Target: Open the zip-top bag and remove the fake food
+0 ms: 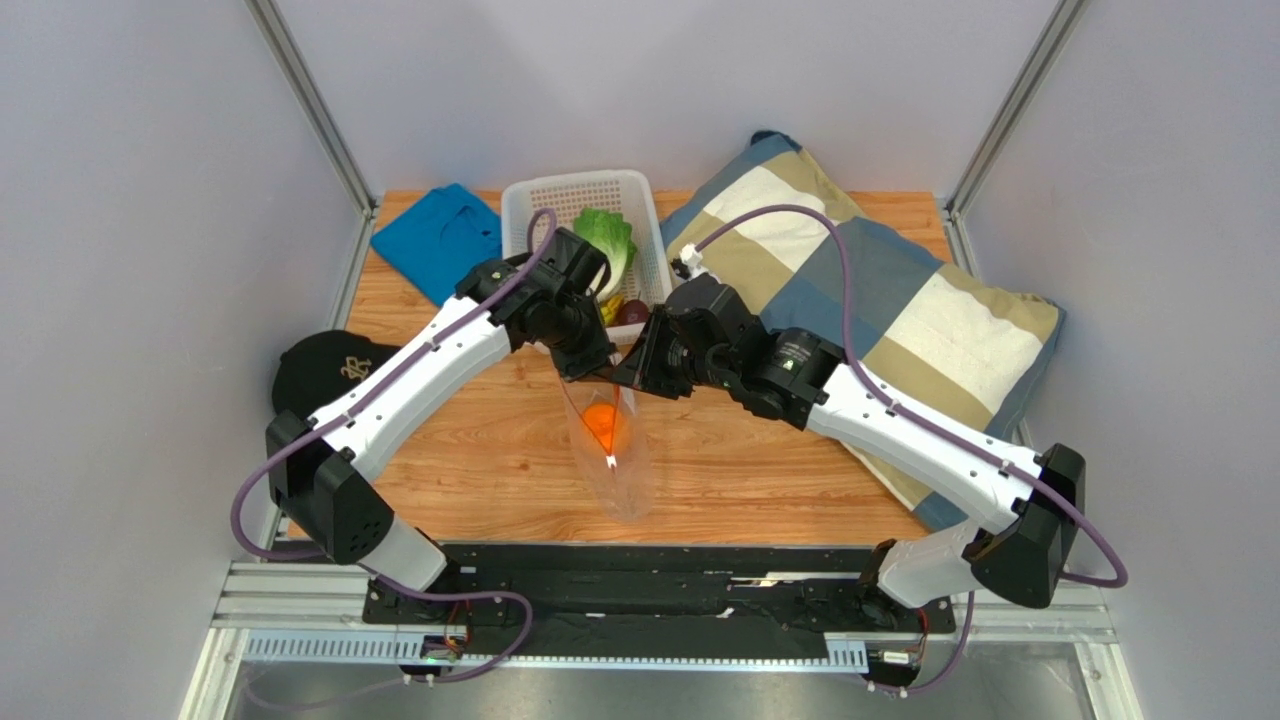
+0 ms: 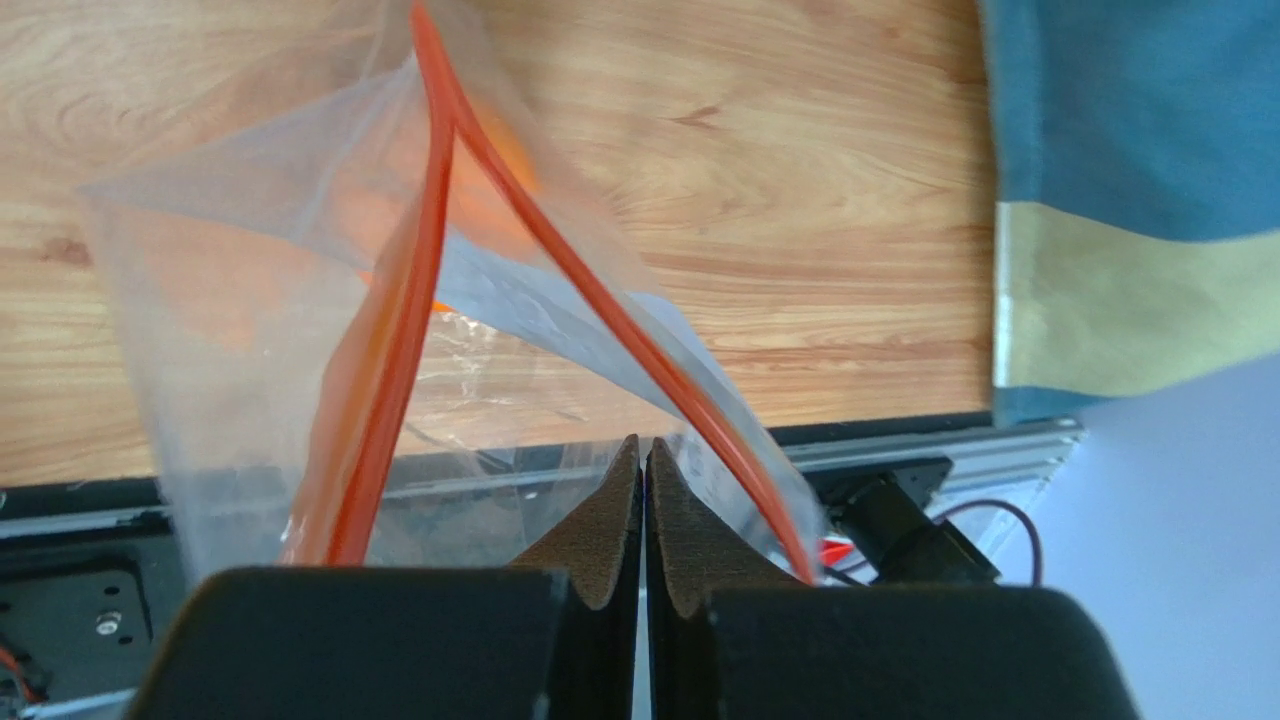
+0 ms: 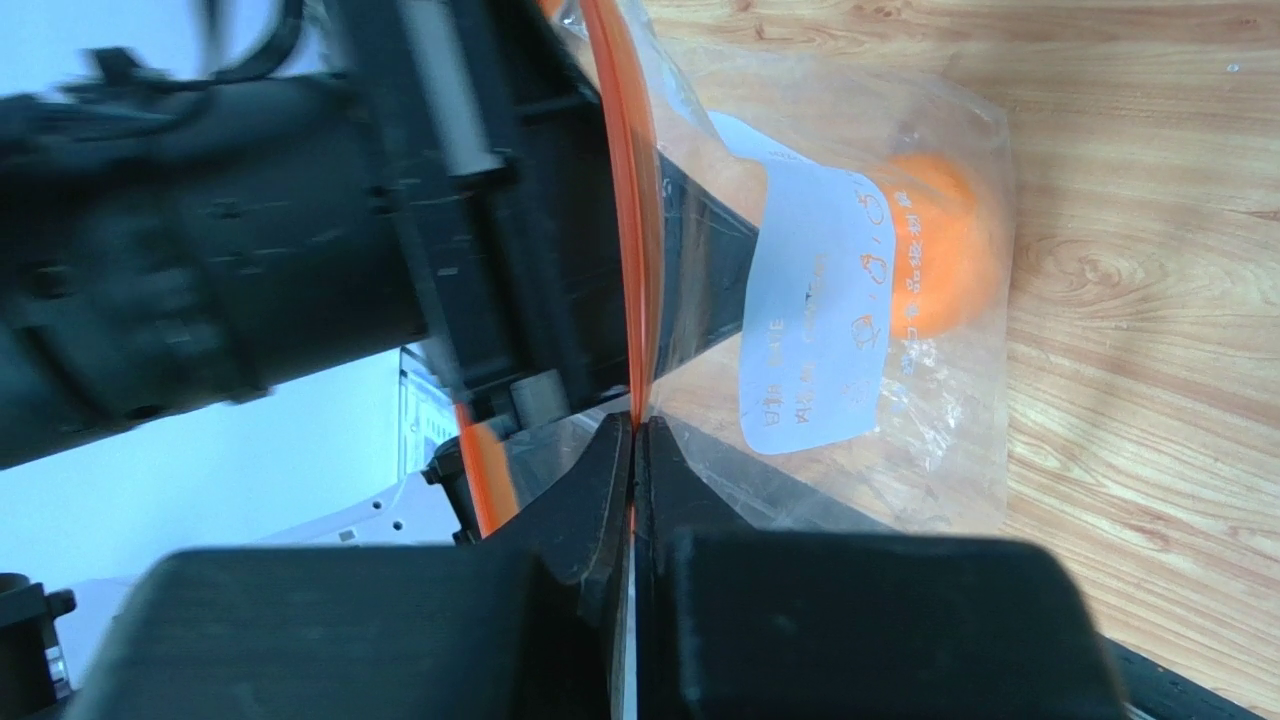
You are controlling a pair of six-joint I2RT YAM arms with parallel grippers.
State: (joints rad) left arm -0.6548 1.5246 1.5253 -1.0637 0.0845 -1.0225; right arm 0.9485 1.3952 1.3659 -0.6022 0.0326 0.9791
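As both arms angle inward, only the right pincer (image 3: 633, 431) clamps the zip-top bag (image 1: 621, 468).

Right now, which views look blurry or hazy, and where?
Top external: even, soft light, sharp; the clear zip-top bag nearly vanishes against the table. Left wrist: table grain crisp, the left claw up close is soft. Right wrist: the left arm is a blurred dark mass; the orange looks hazy through plastic.

My arms bend inward, and my left gripper (image 2: 643, 450) sits just beside my right gripper (image 3: 634, 428), tips nearly meeting. Only the right is clamped on the zip-top bag (image 1: 619, 458).
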